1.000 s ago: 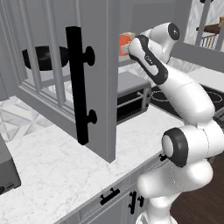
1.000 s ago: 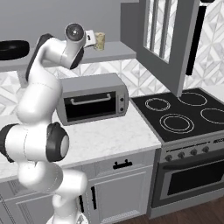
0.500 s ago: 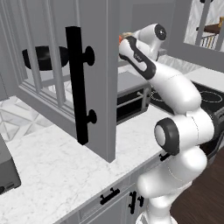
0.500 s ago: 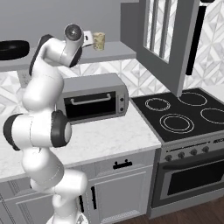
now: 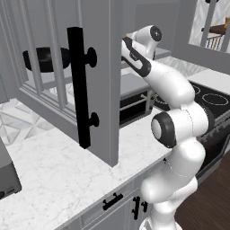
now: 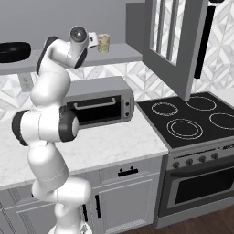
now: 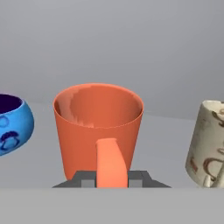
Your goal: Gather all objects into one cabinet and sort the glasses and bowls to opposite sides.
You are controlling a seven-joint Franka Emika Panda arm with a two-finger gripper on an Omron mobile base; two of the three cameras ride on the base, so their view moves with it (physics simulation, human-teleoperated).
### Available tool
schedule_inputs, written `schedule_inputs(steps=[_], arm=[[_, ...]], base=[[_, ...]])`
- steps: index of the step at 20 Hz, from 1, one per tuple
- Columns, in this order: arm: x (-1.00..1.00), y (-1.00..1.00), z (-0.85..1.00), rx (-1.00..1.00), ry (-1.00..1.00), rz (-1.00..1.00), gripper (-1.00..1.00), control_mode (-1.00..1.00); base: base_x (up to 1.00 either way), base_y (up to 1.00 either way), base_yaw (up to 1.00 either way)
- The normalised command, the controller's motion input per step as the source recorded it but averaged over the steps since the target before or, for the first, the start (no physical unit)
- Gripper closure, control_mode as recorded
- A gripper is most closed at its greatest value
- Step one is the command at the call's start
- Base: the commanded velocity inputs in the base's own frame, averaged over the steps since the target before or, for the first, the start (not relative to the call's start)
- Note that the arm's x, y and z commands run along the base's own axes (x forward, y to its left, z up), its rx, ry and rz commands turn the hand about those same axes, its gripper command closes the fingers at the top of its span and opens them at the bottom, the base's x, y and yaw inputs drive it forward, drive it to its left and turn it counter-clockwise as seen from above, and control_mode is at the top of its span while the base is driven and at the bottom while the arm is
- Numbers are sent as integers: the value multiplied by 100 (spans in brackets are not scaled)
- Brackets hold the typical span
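In the hand view the orange mug (image 7: 98, 127) stands upright on the grey cabinet shelf (image 7: 166, 144), its handle toward me. My gripper (image 7: 112, 179) is shut on that handle, a dark fingertip (image 7: 85, 178) on either side. The small blue bowl (image 7: 11, 124) sits to the mug's left and the pale yellowish cup (image 7: 208, 146) to its right, both apart from it. In the right base view my hand (image 6: 93, 40) reaches onto the shelf (image 6: 123, 52) right beside the cup (image 6: 103, 43). The black bowl (image 6: 13, 50) lies further left on the shelf, and shows behind the door panes (image 5: 45, 58).
A barred cabinet door (image 5: 96, 81) with a long black handle (image 5: 78, 85) swings out close to my arm's left. Another open door (image 6: 173, 45) hangs to the right. Below are a toaster oven (image 6: 98, 103) on the marble counter (image 6: 109, 146) and a black stovetop (image 6: 192, 116).
My hand has carried the orange mug to the left, deeper into the cabinet; in the left base view the mug has passed behind the door's edge. The gripper has stayed shut.
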Motion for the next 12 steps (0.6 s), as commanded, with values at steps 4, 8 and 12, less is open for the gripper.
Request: schedule_inputs(steps=[4, 8, 12], arm=[[24, 0, -13, 0, 0, 0, 100, -100], [17, 0, -22, 0, 0, 0, 100, -100], [23, 1, 0, 0, 0, 0, -100, -100]], base=[[0, 0, 0], [0, 0, 0], [0, 0, 0]])
